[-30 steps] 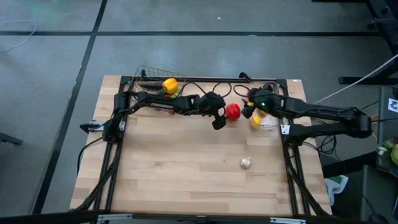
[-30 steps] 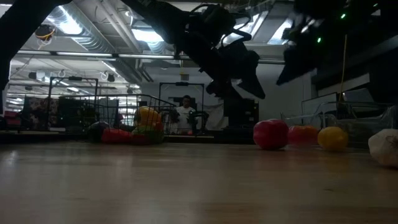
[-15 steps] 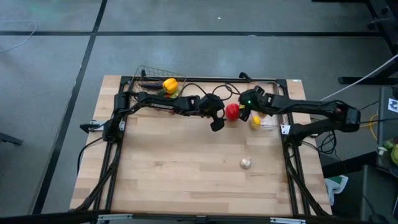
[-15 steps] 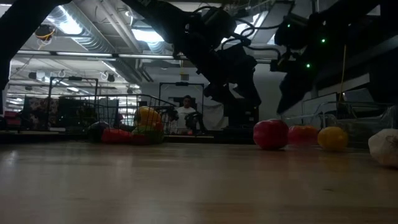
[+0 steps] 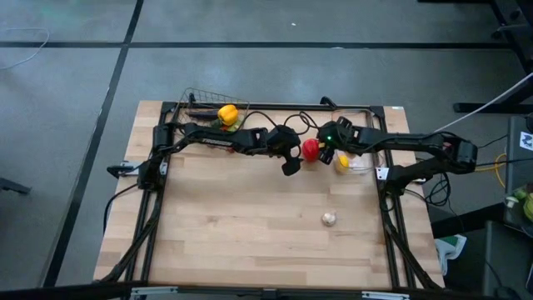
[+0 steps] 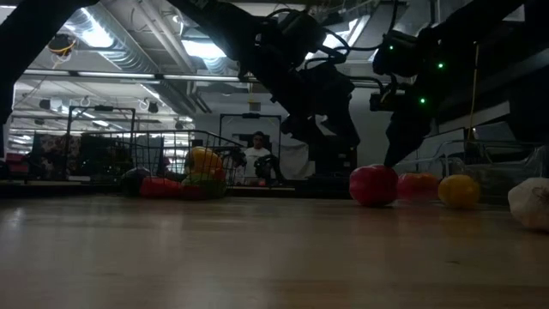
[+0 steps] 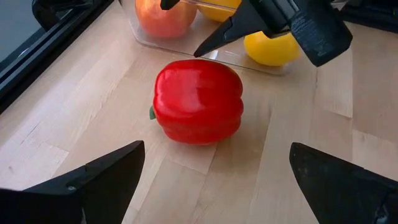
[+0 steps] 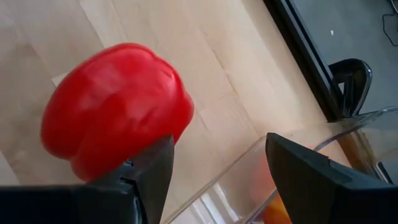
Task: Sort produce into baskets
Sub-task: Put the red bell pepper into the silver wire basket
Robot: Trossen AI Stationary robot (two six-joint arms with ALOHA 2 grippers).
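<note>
Beside the clear bin (image 5: 360, 160), red pepper (image 7: 198, 101) on its side, left gripper (image 7: 211, 180) jaws spread; right gripper (image 8: 214, 165) jaws parted.

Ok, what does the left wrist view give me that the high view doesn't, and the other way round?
Left wrist only: the red pepper lies close up on bare wood, one right finger just beside it, not gripping.

High only: the garlic bulb lies alone nearer the front, and the wire basket at the back left holds a yellow pepper.

Both: the pepper lies between the open left gripper and the right gripper, with a yellow fruit inside the clear bin.
</note>
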